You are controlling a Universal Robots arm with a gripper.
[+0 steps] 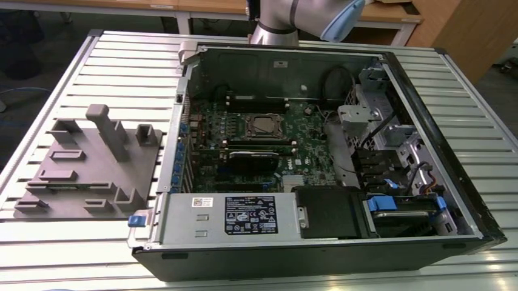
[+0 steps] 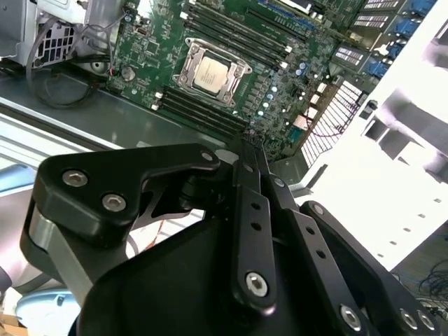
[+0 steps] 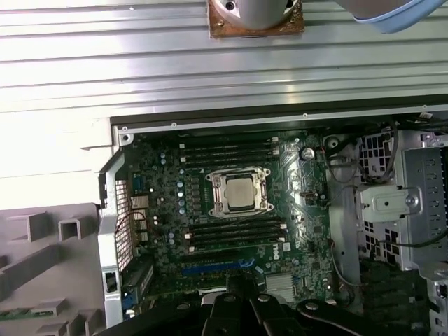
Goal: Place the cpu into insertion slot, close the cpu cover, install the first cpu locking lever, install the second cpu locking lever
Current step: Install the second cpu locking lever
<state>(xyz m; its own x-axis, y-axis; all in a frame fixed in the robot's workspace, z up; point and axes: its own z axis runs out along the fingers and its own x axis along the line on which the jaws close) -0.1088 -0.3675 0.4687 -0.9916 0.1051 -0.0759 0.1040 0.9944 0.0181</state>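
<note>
The cpu sits in the insertion slot on the motherboard

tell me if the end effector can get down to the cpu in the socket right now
Probably yes. The end effector hangs above the open case with its fingers shut, and the cpu sits in the insertion slot with no cable or card over it.

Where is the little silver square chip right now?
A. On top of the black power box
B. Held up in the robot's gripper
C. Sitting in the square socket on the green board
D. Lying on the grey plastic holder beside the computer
C: the cpu lies in the insertion slot in the middle of the green motherboard, with the cpu cover framing it, in both wrist views.
</note>
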